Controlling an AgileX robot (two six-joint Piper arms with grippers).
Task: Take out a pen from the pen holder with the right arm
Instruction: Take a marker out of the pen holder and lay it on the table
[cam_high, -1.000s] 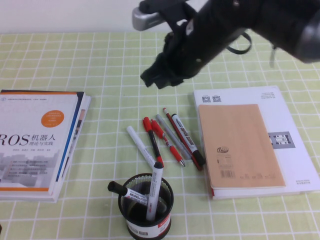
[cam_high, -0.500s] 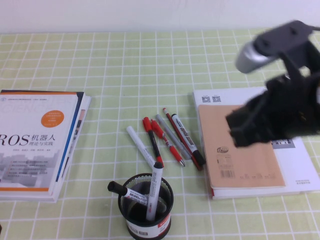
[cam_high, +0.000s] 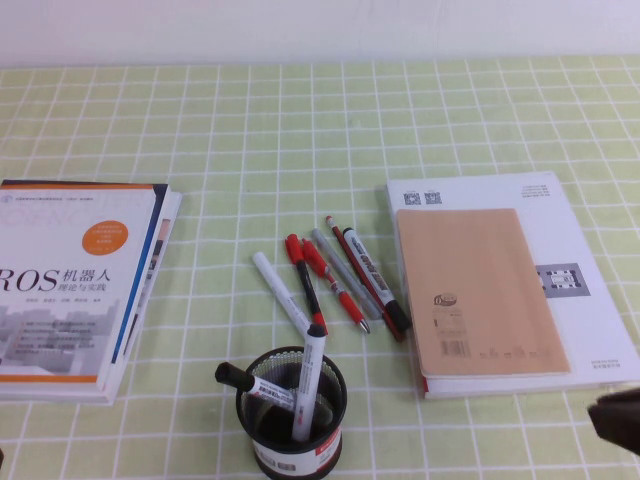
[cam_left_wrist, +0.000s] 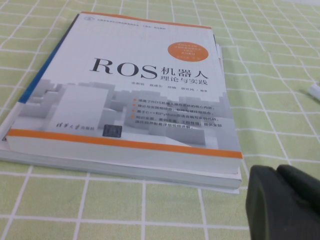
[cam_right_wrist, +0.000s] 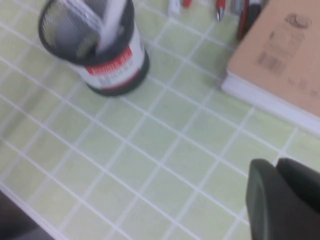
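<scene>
Right gripper (cam_high: 618, 424), now corner-cropped — left gripper (cam_left_wrist: 283, 202) beside book (cam_left_wrist: 135, 95)

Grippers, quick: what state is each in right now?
Left gripper: shut, empty, beside the ROS book.
Right gripper: shut, empty, off to the right of the pen holder.

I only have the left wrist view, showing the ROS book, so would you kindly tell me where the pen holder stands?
Observer: The pen holder stands at the near edge of the table, between the ROS book and the tan notebook.
Operator: Thanks; my left gripper sits shut by the book's corner. Are pens inside?
Observer: Two: a white pen and a black-capped marker.
Operator: And the right gripper?
Observer: The right gripper is low by the table's near right corner, shut and empty.
</scene>
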